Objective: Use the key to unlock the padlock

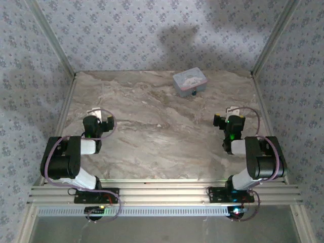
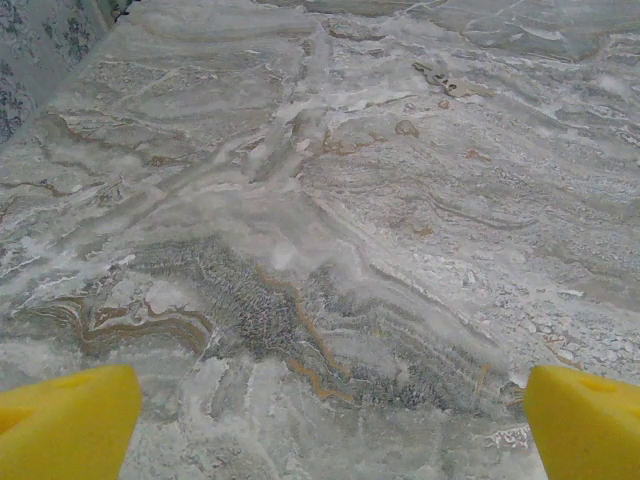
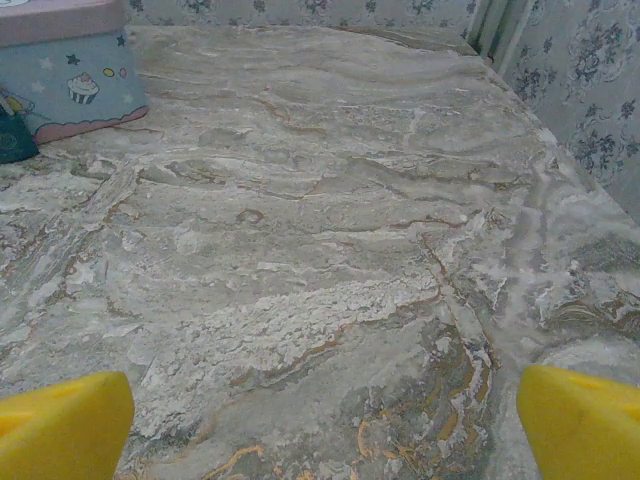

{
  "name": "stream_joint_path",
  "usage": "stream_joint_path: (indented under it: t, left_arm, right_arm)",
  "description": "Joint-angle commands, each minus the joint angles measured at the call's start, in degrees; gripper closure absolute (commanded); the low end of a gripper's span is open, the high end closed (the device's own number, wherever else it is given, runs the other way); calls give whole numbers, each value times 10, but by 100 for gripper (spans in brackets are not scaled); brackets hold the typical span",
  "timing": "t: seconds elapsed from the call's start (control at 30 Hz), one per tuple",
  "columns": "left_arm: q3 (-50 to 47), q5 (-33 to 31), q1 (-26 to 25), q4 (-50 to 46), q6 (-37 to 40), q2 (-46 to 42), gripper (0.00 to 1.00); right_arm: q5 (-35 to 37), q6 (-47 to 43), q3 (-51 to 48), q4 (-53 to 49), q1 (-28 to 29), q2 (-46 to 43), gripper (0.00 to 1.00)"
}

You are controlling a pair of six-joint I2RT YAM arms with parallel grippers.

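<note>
The padlock (image 1: 194,94) sits near the far edge of the desk (image 1: 152,142), right of its middle, tight against the near side of a pale blue box (image 1: 190,81); whether it hangs from the box or only rests against it I cannot tell. Being so small and so close to that wall, the lock is likely to shift or turn under a finger rather than be gripped. A finger coming in from the far side would strike the box first and could shove both along. The lock would probably also twist away from a key pressed at it unless one hand pins it. Where the key lies I cannot make out, so a first reach could go astray. The padlock looks like a tiny dark blue squarish block, far smaller than the box; shackle and keyhole are too small to tell, so its facing is unknown. The box has a whitish patterned top and a cupcake and stars on its side. Both hands hang toward the near edge, well apart from the lock. The left hand (image 2: 330,430) is by the left side, its yellow fingertips (image 2: 60,425) spread wide over bare desk. The right hand (image 3: 325,430), by the right side, is likewise spread and empty.
</note>
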Motion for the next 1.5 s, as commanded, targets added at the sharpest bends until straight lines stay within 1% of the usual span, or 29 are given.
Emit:
stream_joint_path:
  t: [0.0,1.33,1.4,1.43,1.47]
  left_arm:
    - [15,5,1,18,7,0,2]
    - [15,6,1,18,7,-1,2]
    - [20,4,2,3,7,-6,2]
    - [30,0,2,-23,4,-18,2]
    - [43,-1,2,-63,3,-33,2]
  right_arm:
    - [1,6,6,1,-2,2,0]
    - [0,5,4,2,-1,1,0]
    - [-20,-8,17,-26,1,-12,0]
    - [-28,-14,32,-65,3,-29,0]
    - [-24,-16,57,-125,6,-50,0]
